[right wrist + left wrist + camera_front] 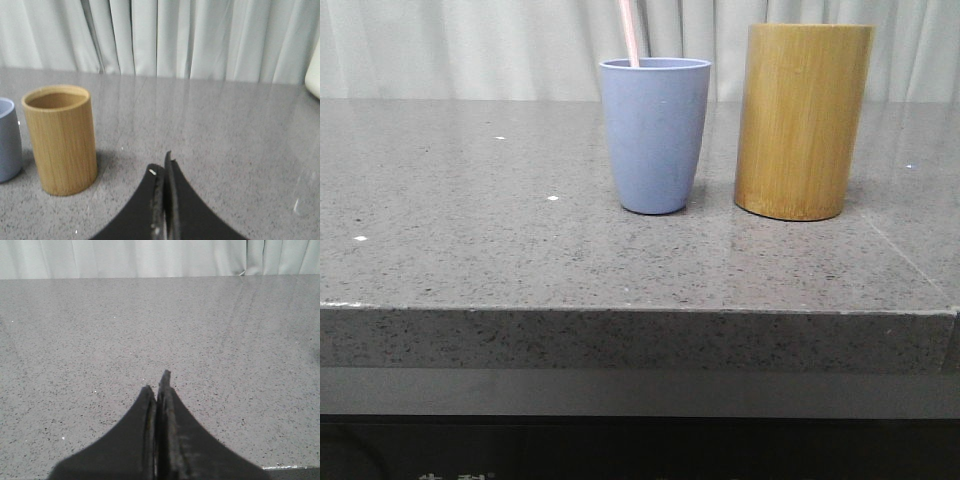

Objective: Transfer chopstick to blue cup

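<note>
The blue cup (655, 135) stands upright on the grey stone table (470, 250), and a pale pink chopstick (629, 32) leans out of its mouth, running off the top of the front view. In the right wrist view only the blue cup's edge (7, 140) shows, and the chopstick is out of frame. My left gripper (157, 382) is shut and empty above bare tabletop. Off to the side of the bamboo cup, my right gripper (164, 165) is also shut with nothing in it. Neither gripper appears in the front view.
A taller yellow-brown bamboo cup (802, 120) stands just right of the blue cup; the bamboo cup (61, 140) looks empty from the right wrist. A white object (314, 75) sits at the far edge. White curtains (470, 45) hang behind the table, whose front edge (620, 310) is near.
</note>
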You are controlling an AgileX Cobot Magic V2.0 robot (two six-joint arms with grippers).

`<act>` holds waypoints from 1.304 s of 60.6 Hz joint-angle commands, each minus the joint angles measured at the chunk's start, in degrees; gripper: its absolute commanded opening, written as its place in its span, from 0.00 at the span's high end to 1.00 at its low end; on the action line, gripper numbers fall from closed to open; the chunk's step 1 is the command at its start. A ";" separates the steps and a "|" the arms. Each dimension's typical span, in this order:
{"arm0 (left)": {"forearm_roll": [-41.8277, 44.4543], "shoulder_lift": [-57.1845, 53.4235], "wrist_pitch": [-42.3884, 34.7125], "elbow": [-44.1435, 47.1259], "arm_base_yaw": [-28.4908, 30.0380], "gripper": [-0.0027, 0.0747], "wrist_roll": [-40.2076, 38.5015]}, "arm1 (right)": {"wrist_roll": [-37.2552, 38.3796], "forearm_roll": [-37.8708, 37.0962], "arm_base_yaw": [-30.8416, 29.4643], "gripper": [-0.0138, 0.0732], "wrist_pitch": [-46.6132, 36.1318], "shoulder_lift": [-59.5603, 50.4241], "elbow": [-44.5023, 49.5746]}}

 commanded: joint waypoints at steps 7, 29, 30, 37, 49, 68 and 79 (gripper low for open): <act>-0.39 0.71 -4.95 -1.52 0.13 0.99 -0.43 | -0.29 0.67 -0.29 0.98 -5.44 -0.07 -1.42; -0.39 0.71 -4.95 -1.52 0.13 0.99 -0.43 | -0.29 0.67 -0.29 0.98 -5.44 -0.07 -1.42; -0.39 0.71 -4.95 -1.52 0.13 0.99 -0.43 | -0.29 0.67 -0.29 0.98 -5.44 -0.07 -1.42; -0.39 0.71 -4.95 -1.52 0.13 0.99 -0.43 | -0.29 0.67 -0.29 0.98 -5.44 -0.07 -1.42; -0.39 0.71 -4.95 -1.52 0.13 0.99 -0.43 | -0.29 0.67 -0.29 0.98 -5.44 -0.07 -1.42; -0.51 -0.96 -10.88 1.41 0.13 0.99 -0.43 | -0.29 0.67 -0.29 0.98 -5.44 -0.07 -1.42; -0.64 -8.96 -21.46 11.02 0.13 0.99 -0.43 | -0.29 0.67 -0.29 0.98 -5.46 -0.02 -1.42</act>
